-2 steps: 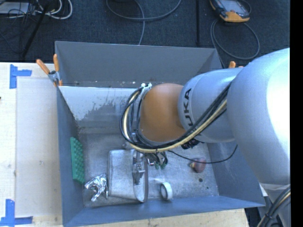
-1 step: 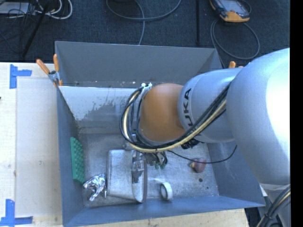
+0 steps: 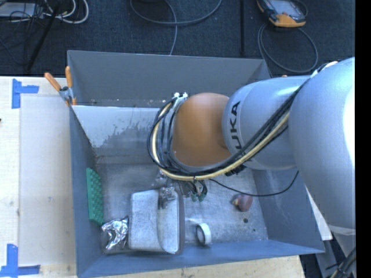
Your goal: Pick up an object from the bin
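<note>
My gripper [image 3: 166, 196] pokes out from under the arm's wrist, low over the middle of the bin floor. Right beneath it lies a pale grey folded pad [image 3: 152, 225], flat, with a rounded fold along its right side. The gripper's tip is at the pad's upper edge; whether it touches the pad I cannot tell. A small white tape roll [image 3: 203, 233] lies just right of the pad. A crumpled piece of silver foil [image 3: 116, 232] rests against the pad's lower left corner.
A green ribbed scrubbing pad [image 3: 94, 193] lies along the bin's left wall. A small reddish-brown thing [image 3: 242, 201] sits on the floor to the right of the gripper. The arm and its orange cover hang over the bin's middle and right.
</note>
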### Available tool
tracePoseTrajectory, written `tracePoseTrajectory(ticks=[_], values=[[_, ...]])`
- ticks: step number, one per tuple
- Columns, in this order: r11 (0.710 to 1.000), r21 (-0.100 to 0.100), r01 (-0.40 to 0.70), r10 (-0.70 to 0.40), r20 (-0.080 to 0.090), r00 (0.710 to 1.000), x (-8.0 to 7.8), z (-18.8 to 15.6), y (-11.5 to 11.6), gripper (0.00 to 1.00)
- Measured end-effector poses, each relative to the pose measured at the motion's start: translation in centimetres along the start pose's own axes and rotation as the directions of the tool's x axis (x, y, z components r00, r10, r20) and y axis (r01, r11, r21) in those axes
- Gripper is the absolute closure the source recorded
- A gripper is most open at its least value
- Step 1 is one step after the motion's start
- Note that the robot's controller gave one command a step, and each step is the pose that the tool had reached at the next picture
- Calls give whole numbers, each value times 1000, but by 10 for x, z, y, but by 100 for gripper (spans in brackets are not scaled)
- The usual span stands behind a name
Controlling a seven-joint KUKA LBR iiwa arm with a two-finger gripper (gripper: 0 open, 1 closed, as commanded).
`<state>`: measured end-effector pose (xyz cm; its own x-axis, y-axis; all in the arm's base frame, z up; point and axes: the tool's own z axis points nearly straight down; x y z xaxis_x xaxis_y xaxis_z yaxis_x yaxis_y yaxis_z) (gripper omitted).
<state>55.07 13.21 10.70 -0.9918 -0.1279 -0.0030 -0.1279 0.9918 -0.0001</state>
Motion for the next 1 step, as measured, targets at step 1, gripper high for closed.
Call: tracePoseTrajectory(ticks=[1], values=[[1000,-2,-31,31,5,999,-6,-100,12,100]])
